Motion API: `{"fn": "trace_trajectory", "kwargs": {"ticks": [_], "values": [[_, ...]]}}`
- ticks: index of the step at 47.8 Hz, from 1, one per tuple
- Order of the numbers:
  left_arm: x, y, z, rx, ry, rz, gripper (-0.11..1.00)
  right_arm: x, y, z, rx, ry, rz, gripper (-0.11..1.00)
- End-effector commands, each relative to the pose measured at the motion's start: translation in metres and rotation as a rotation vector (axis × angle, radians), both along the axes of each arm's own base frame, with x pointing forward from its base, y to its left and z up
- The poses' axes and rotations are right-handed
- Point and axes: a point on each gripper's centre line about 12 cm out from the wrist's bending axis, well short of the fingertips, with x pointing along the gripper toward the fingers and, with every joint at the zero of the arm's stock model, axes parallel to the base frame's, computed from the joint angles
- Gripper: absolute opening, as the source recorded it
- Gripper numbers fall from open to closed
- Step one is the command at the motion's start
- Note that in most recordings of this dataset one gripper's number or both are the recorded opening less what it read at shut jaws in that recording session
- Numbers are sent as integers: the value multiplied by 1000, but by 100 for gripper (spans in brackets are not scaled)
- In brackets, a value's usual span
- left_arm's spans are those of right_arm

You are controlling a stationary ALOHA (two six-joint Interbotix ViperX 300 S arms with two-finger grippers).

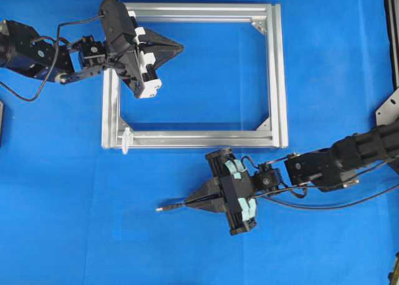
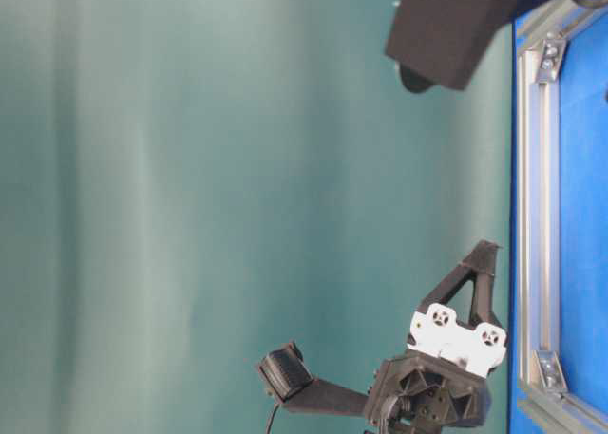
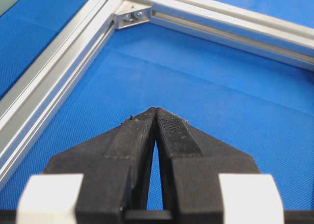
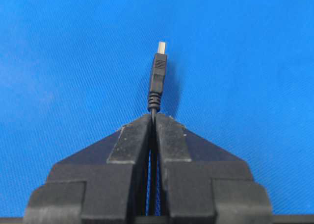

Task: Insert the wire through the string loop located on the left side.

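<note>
looking down from overhead, you have the right gripper (image 1: 186, 202) closed on the wire (image 1: 206, 201), pinching the thin black cable just behind its plug (image 1: 163, 207). the plug sticks out past the fingertips toward the left of that view, low over the bare blue table (image 1: 75, 222), in front of the aluminium frame (image 1: 278, 73) and apart from it. in the right wrist view the plug (image 4: 157, 82) stands straight out ahead of the closed fingers (image 4: 128, 143), its small metallic tip leading, with the cable running back between them. behind the gripper the rest of the wire trails off to the right beside the arm.

the string loop (image 1: 126, 139) sits at the frame's near left corner, a small whitish shape on the silver rail. it lies up and to the left of the plug, well apart from it, and nothing touches it.

your left gripper (image 1: 181, 47) is closed with nothing in it. it reaches in over the frame's far left corner, its fingertips over the blue table inside the frame. the left wrist view shows its fingers (image 3: 169, 131) pressed together at the tips, with a corner bracket (image 3: 131, 15) and two rails of the frame ahead.

the table-level view is turned on its side and shows only the frame's edge and parts of the arms; neither the wire nor the loop can be made out there.
</note>
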Motion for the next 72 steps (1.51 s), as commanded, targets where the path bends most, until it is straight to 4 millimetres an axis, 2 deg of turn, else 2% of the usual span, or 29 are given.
{"fn": "trace_trajectory", "kwargs": {"ticks": [1, 11, 16, 72], "values": [[2, 0, 16, 14, -44, -3, 0, 2, 0, 34, 17, -72, 1, 1], [1, 0, 15, 11, -37, -1, 0, -2, -1, 64, 14, -66, 1, 1], [1, 0, 14, 9, -36, -3, 0, -4, -2, 72, 9, -56, 2, 1], [0, 0, 14, 4, -34, 0, 0, -4, -2, 72, 7, -48, 2, 1]]}}
